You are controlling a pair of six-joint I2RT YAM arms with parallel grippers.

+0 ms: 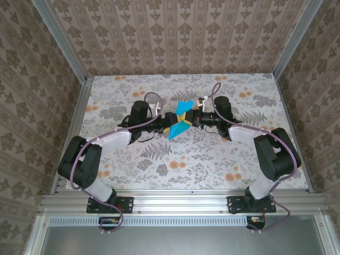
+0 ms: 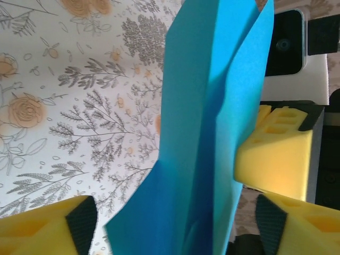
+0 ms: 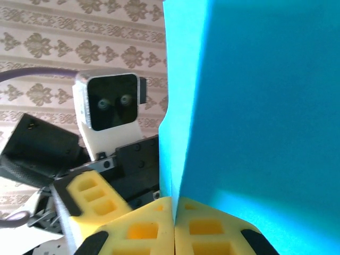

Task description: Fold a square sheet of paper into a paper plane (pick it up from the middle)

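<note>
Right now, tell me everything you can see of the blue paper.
The blue paper is thin, plain teal, unmarked, already folded into overlapping layers with long straight creases. It is held up over the middle of the flowered table, standing on edge. The right gripper is shut on one edge, pinching it. The left gripper is open, its yellow pads either side of the paper, seemingly not touching it.
</note>
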